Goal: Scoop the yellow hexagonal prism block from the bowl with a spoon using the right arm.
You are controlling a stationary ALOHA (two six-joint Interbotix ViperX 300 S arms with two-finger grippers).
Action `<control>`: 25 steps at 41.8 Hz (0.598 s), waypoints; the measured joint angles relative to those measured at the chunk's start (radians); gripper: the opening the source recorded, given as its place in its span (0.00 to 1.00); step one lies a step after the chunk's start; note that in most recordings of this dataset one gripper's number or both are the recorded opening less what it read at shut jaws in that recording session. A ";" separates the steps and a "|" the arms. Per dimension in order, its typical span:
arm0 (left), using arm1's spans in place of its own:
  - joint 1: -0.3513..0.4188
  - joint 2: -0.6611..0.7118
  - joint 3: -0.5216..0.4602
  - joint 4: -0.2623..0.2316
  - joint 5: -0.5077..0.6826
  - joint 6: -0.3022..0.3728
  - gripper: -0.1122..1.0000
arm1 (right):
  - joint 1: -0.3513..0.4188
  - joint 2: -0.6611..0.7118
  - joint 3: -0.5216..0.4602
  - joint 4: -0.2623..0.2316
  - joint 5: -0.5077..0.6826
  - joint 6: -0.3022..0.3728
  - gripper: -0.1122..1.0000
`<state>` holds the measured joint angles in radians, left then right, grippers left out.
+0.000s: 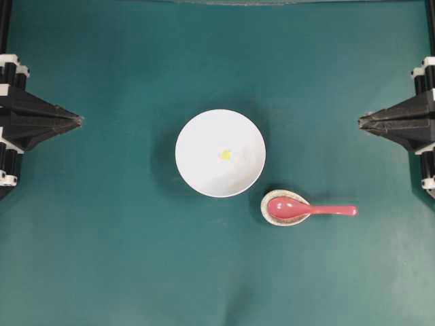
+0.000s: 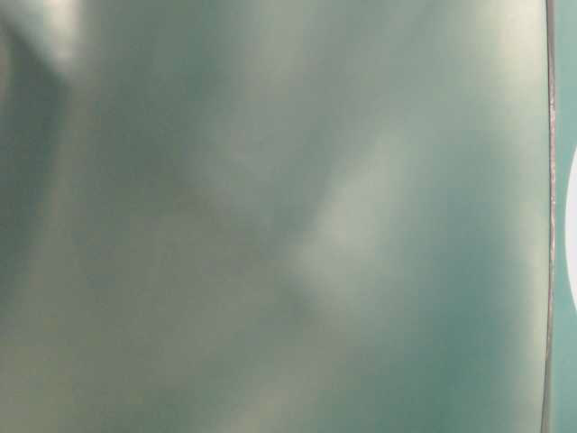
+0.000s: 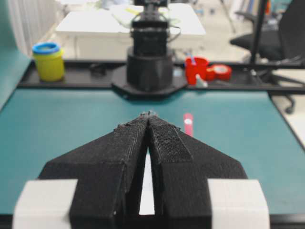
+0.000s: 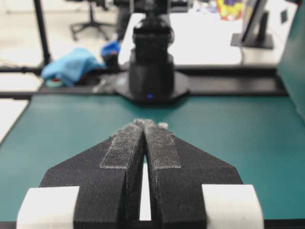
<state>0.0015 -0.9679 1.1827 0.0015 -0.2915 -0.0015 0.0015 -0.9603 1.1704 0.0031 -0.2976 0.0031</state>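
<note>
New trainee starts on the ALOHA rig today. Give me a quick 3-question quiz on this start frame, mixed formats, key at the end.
1. True or false: the spoon lies with its scoop on the speckled spoon rest.
2. Where is the yellow hexagonal prism block? A) in the spoon's scoop B) near the middle of the bowl C) on the mat beside the bowl
3. Fill in: the right gripper and left gripper are both ____, holding nothing.

Key: 1 true; 2 B; 3 shut
</note>
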 measured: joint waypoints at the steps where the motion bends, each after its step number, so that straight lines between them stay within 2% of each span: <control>1: 0.000 0.000 0.000 0.002 0.000 0.002 0.10 | -0.002 0.000 0.000 0.000 0.000 -0.002 0.10; 9: 0.000 -0.002 0.000 0.009 0.000 0.009 0.10 | 0.000 0.000 -0.012 -0.002 0.002 -0.009 0.11; 12: 0.000 0.000 0.000 0.009 0.000 0.009 0.10 | 0.000 0.000 -0.015 0.000 0.003 -0.009 0.15; 22: 0.000 0.000 0.000 0.009 -0.002 -0.002 0.10 | 0.000 0.000 -0.014 -0.002 0.003 -0.008 0.48; 25: 0.000 0.002 0.000 0.009 0.000 -0.002 0.10 | 0.000 0.000 -0.015 0.000 0.003 -0.008 0.54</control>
<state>0.0015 -0.9664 1.1827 0.0107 -0.2915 -0.0031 0.0015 -0.9603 1.1551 0.0031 -0.2945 -0.0046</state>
